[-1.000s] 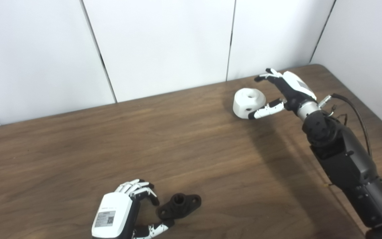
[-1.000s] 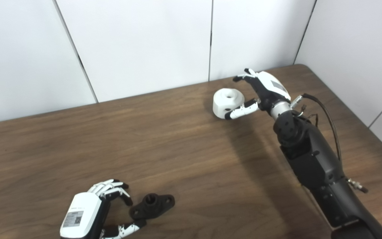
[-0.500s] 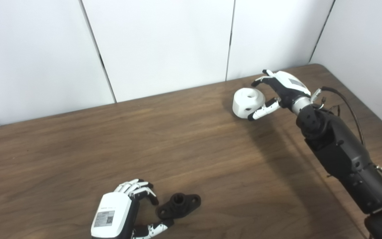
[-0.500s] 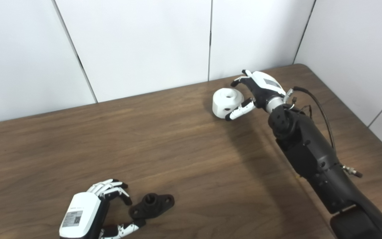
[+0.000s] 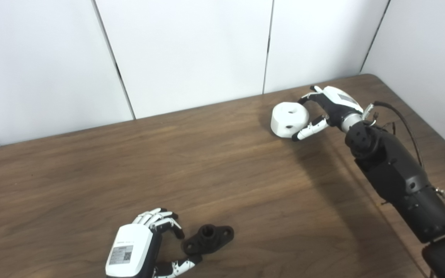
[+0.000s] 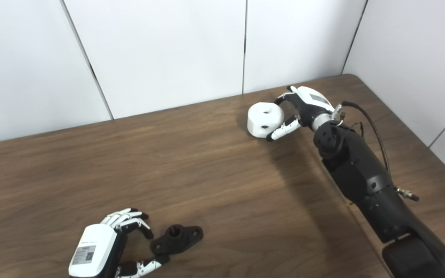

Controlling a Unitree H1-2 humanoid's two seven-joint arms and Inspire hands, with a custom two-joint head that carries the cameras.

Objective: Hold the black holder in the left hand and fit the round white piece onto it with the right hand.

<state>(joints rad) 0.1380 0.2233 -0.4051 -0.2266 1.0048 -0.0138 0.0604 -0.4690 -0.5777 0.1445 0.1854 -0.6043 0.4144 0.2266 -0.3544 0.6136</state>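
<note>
The black holder, a small flanged part with a centre socket, lies flat near the table's front edge. My left hand rests just left of it, part shut, with curled fingers and thumb either side of its left end and a gap on both. The round white piece, a short cylinder with a top hole and a side hole, stands on the table at the back right. My right hand cups its right side, fingers over the far edge and thumb along the near side. It is not clamped and the piece stays on the table.
The brown wooden table runs to white wall panels at the back. Its right corner lies behind my right arm. A cable loops off the right wrist.
My right hand has dropped a little and curled closer around the white piece, with its arm shifting. The piece, the holder and the left hand have stayed put.
</note>
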